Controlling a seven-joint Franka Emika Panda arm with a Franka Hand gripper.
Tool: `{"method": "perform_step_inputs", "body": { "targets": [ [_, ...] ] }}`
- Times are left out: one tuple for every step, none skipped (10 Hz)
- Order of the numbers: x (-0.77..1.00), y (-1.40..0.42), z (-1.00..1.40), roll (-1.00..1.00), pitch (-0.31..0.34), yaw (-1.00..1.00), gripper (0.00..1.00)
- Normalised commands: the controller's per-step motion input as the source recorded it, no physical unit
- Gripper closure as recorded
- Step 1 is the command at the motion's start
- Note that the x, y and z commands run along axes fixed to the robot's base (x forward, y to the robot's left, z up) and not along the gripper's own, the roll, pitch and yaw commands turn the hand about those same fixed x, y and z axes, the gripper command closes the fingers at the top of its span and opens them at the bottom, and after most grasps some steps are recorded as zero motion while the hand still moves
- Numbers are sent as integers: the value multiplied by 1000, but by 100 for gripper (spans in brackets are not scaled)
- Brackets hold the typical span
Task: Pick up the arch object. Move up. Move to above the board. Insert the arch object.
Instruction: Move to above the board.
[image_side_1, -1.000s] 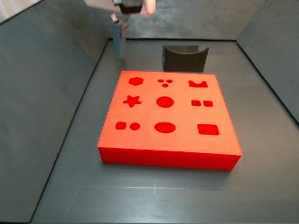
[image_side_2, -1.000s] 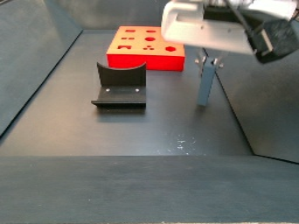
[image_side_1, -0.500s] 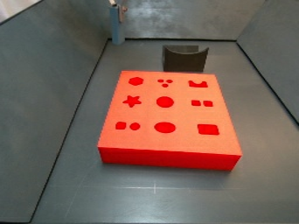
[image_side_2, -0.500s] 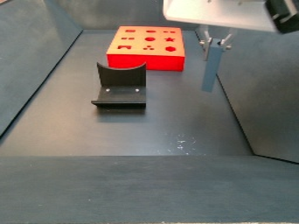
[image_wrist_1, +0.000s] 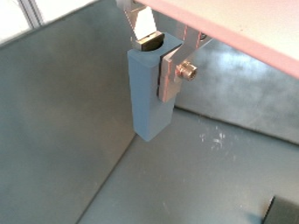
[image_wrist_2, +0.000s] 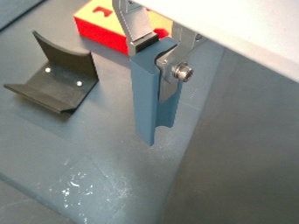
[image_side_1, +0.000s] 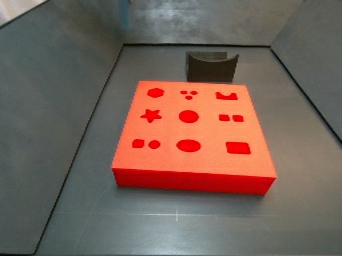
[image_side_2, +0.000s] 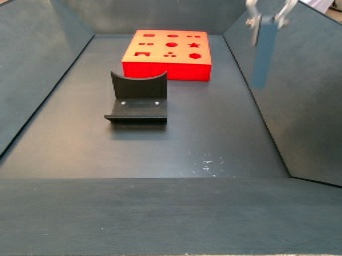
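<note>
My gripper (image_wrist_1: 158, 52) is shut on the arch object (image_wrist_1: 149, 101), a slim blue-grey piece that hangs upright from the fingers, high above the dark floor. Both wrist views show this grip, and it shows again in a wrist view (image_wrist_2: 152, 101). In a side view the arch object (image_side_2: 263, 55) hangs at the top right with the gripper (image_side_2: 271, 10) mostly cut off by the frame edge. The red-orange board (image_side_1: 201, 165) with darker cut-outs lies on the floor; it also shows in a side view (image_side_2: 167, 68), far from the piece. In a side view with the board central, the gripper is out of view and only the piece's lower end shows at the top left.
The fixture (image_side_2: 136, 95), a dark L-shaped bracket, stands on the floor between the board and the near edge; it also shows behind the board (image_side_1: 211, 66) and in a wrist view (image_wrist_2: 52, 74). Grey walls enclose the floor.
The gripper has risen with the arch object held. It has left the top of one side view and sits higher and more to the right in the other.
</note>
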Motion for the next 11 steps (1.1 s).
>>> {"method": "perform_step_inputs", "body": {
  "targets": [
    [-115,90,1000,100,45,40,100],
    [-108,84,1000,90,46,30,100],
    [-101,81,1000,79,46,23,100],
    [-95,77,1000,68,50,19,100],
    [-85,73,1000,52,55,14,100],
    [-78,69,1000,43,57,7,100],
    [-71,65,1000,35,59,-2,100],
    [-62,60,1000,29,61,-11,100],
    [-48,53,1000,24,65,-19,100],
    [-40,47,1000,21,69,-23,100],
    [-21,29,808,16,69,-28,100]
  ]
}}
